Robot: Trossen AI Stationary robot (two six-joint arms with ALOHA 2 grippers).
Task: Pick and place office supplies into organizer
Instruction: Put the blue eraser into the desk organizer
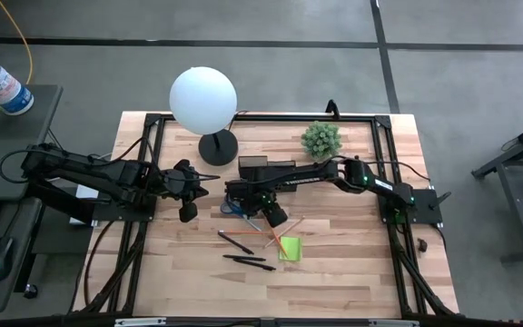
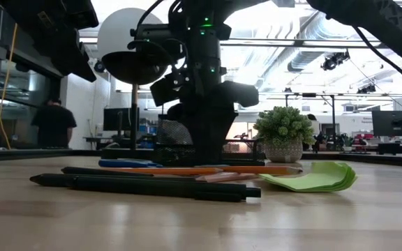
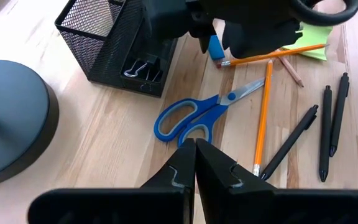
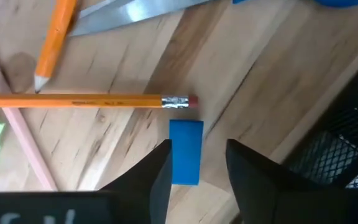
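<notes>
Lamp globe (high view): white lamp globe point(image 1: 203, 100) sits closest to the overhead camera, above its round black lamp base point(image 1: 217, 148) at the table's far edge.
Organizer (high view): black mesh organizer point(image 1: 265, 170) stands on the wooden table point(image 1: 352, 263) just right of the lamp base, near the small potted plant point(image 1: 320, 139).
Right gripper (high view): right gripper point(image 1: 275, 215) points down just in front of the organizer.
Left gripper (high view): left gripper point(image 1: 189, 212) waits left of the organizer.
Supplies (high view): black pens point(image 1: 248, 262), orange pencils point(image 1: 275, 232) and the green sticky-note pad point(image 1: 290, 248) lie loose in front of the right gripper.
Pens (low view): pens lie nearest the camera, pencils behind them, the pad to the right, the organizer farther back.
Left gripper (left wrist view): fingers are pressed together and carry nothing, above the blue-handled scissors point(image 3: 191, 117).
Scissors (left wrist view): flat on the table just beside the organizer, which holds a metal clip point(image 3: 135, 67).
Right gripper (right wrist view): fingers are spread, pinching nothing.
Blue eraser (right wrist view): small blue eraser point(image 4: 186, 151) lies on the wood between the spread fingertips, just below a pencil's eraser end and near the organizer's mesh wall.
</notes>
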